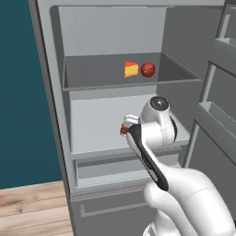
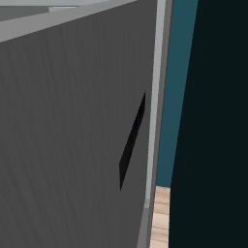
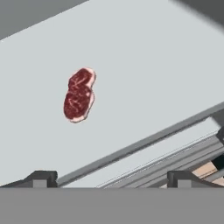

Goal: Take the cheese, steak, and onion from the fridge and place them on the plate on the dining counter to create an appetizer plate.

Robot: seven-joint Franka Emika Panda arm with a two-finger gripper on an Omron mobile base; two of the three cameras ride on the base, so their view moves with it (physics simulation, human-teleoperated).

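Hovering over the steak (image 3: 79,94) on a fridge (image 1: 115,122) shelf, hand (image 3: 109,179) spread wide, no readable writing anywhere.

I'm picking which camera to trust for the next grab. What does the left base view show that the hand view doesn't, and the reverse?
Left base view alone: the cheese and the onion side by side on the upper shelf of the fridge, plus the robot's arm. Hand view alone: the open pincer and the whole steak lying flat. Shared: the pale shelf under the steak.
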